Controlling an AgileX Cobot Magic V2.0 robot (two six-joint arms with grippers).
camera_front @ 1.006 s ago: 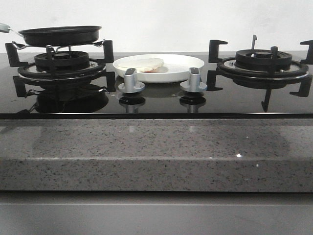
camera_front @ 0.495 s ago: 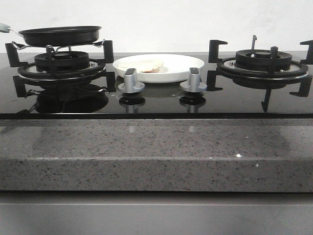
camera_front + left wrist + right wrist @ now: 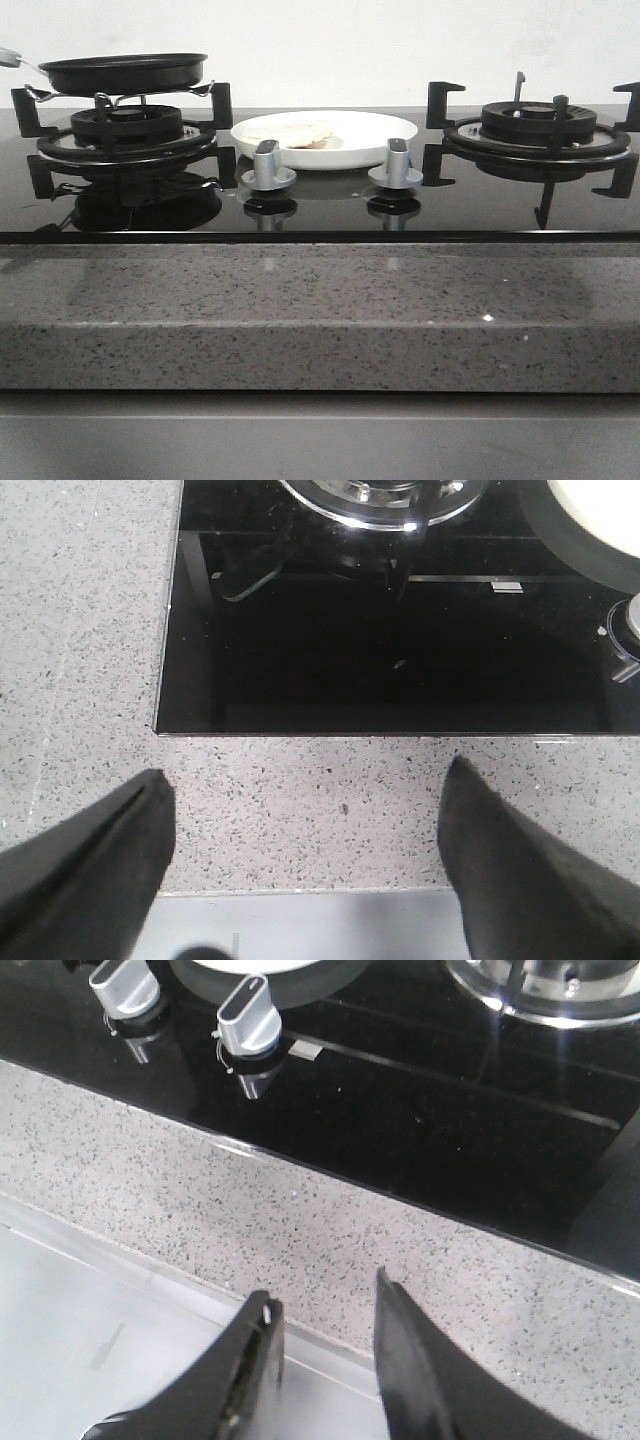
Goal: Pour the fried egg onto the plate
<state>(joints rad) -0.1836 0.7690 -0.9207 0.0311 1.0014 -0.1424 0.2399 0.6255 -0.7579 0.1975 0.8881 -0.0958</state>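
- I see the floppy cream egg (image 3: 291, 130) lying flat on the glossy white plate (image 3: 370, 143), between the burners.
- Left claw (image 3: 305, 805) is spread wide over speckled granite desk (image 3: 300, 800).
- Right claw (image 3: 325, 1305) stands slightly apart, empty.
- Black pan (image 3: 123, 72) sits on the left burner.

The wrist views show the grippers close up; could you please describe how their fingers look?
The left gripper has matte black, wedge-shaped fingers tapering to points. The right gripper has glossy black fingers with a pale edge on one. No cables or markings show.

surface: speckled grey stone counter (image 3: 320, 310) | on it: black glass hob (image 3: 320, 205)
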